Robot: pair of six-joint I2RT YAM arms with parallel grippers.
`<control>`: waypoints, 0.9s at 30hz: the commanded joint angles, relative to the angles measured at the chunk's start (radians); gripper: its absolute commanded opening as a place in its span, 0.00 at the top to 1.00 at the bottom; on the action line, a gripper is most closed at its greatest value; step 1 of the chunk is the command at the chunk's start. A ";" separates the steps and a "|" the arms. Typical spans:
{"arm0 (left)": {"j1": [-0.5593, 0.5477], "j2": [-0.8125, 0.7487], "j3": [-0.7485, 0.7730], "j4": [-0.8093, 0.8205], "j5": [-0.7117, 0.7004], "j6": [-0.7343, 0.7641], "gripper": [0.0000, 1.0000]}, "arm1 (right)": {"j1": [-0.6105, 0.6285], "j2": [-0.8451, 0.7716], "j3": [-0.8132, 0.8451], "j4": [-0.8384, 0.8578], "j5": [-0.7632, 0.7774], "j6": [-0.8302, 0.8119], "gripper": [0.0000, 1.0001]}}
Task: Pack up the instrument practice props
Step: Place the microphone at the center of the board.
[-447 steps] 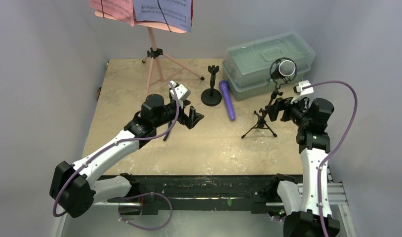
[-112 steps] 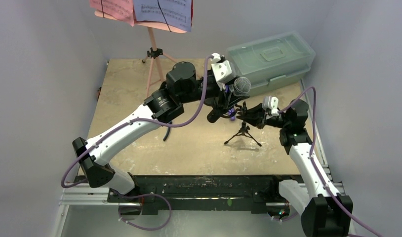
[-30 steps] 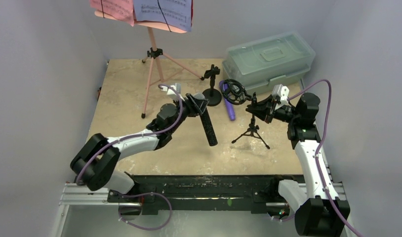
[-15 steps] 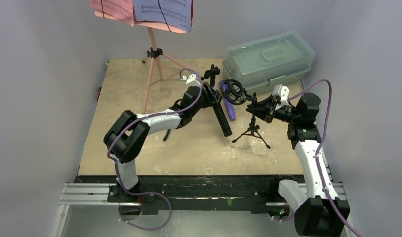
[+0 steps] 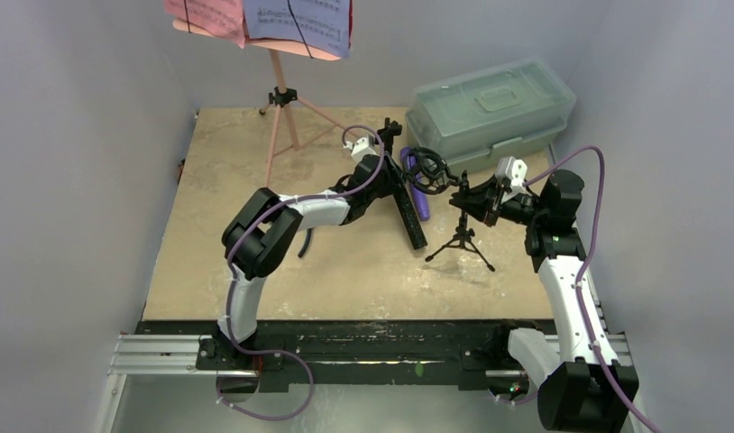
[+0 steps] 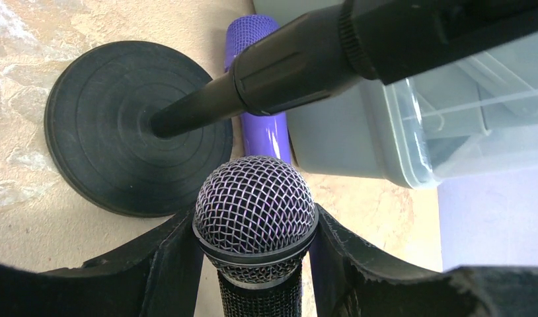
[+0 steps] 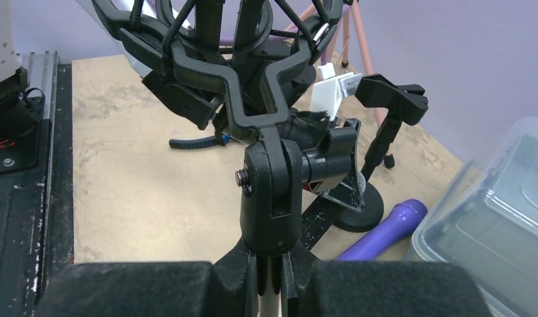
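My left gripper point(image 5: 388, 180) point(image 6: 254, 228) is shut on the black silver-headed mic point(image 6: 255, 210) point(image 5: 407, 216), just below its mesh head. The mic's handle slants toward the table's front. Right behind the head stands a black round-base mic support point(image 6: 137, 125) point(image 5: 387, 133), with the purple mic point(image 6: 261, 86) point(image 5: 422, 207) lying beside it. My right gripper point(image 5: 472, 200) point(image 7: 273, 264) is shut on the post of a black tripod mic support point(image 7: 271, 198) point(image 5: 460, 245), whose ring mount point(image 5: 426, 166) is empty. The pink music rack point(image 5: 280, 95) with sheets point(image 5: 296, 18) stands at the back.
A translucent greenish lidded box point(image 5: 490, 104) point(image 6: 451, 112) point(image 7: 498, 224) sits at the back right, close to the purple mic. Blue-handled pliers point(image 7: 197, 142) point(image 5: 303, 245) lie under my left arm. Grey walls close in left, right and back.
My left arm has taken the black mic from the tripod support and carried it to the round-base support. The right arm and the tripod support have moved too.
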 commanded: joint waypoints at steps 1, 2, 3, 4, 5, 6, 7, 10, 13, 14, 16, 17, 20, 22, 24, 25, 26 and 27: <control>0.001 0.044 0.074 0.019 -0.032 -0.021 0.83 | -0.004 -0.018 0.032 0.021 -0.039 -0.032 1.00; 0.001 0.055 0.085 0.017 -0.031 -0.024 0.79 | -0.004 -0.017 0.032 0.020 -0.039 -0.034 1.00; 0.000 0.063 0.096 0.013 -0.031 -0.023 0.74 | -0.004 -0.017 0.033 0.017 -0.039 -0.036 1.00; 0.000 0.071 0.102 0.011 -0.031 -0.025 0.69 | -0.004 -0.018 0.033 0.012 -0.039 -0.039 1.00; 0.000 0.076 0.107 0.012 -0.033 -0.026 0.65 | -0.004 -0.017 0.034 0.011 -0.038 -0.043 1.00; 0.000 0.080 0.111 0.012 -0.033 -0.026 0.62 | -0.004 -0.017 0.035 0.010 -0.038 -0.045 1.00; 0.000 0.083 0.114 0.014 -0.034 -0.026 0.59 | -0.004 -0.016 0.035 0.008 -0.039 -0.047 1.00; 0.000 0.083 0.117 0.017 -0.037 -0.025 0.49 | -0.004 -0.015 0.036 0.003 -0.039 -0.052 1.00; 0.000 0.075 0.115 0.018 -0.034 -0.015 0.39 | -0.005 -0.014 0.037 -0.002 -0.041 -0.057 1.00; -0.002 0.071 0.114 0.016 -0.033 -0.013 0.34 | -0.006 -0.014 0.037 -0.004 -0.041 -0.058 1.00; -0.002 0.061 0.110 0.008 -0.037 -0.008 0.23 | -0.007 -0.014 0.039 -0.006 -0.042 -0.061 1.00; -0.001 0.056 0.106 0.006 -0.037 -0.001 0.21 | -0.007 -0.014 0.039 -0.007 -0.043 -0.061 1.00; -0.002 0.040 0.096 0.002 -0.035 0.015 0.20 | -0.008 -0.014 0.040 -0.009 -0.045 -0.063 1.00; -0.002 0.023 0.084 0.003 -0.031 0.033 0.19 | -0.010 -0.014 0.039 -0.011 -0.046 -0.064 1.00; -0.001 0.006 0.069 0.008 -0.021 0.053 0.19 | -0.010 -0.014 0.039 -0.012 -0.047 -0.065 1.00; -0.001 -0.004 0.059 0.015 -0.013 0.064 0.19 | -0.010 -0.014 0.038 -0.013 -0.048 -0.067 1.00; -0.002 -0.014 0.045 0.024 -0.002 0.074 0.20 | -0.010 -0.013 0.038 -0.014 -0.048 -0.068 1.00; -0.001 -0.025 0.031 0.035 0.009 0.083 0.21 | -0.011 -0.014 0.039 -0.015 -0.049 -0.067 1.00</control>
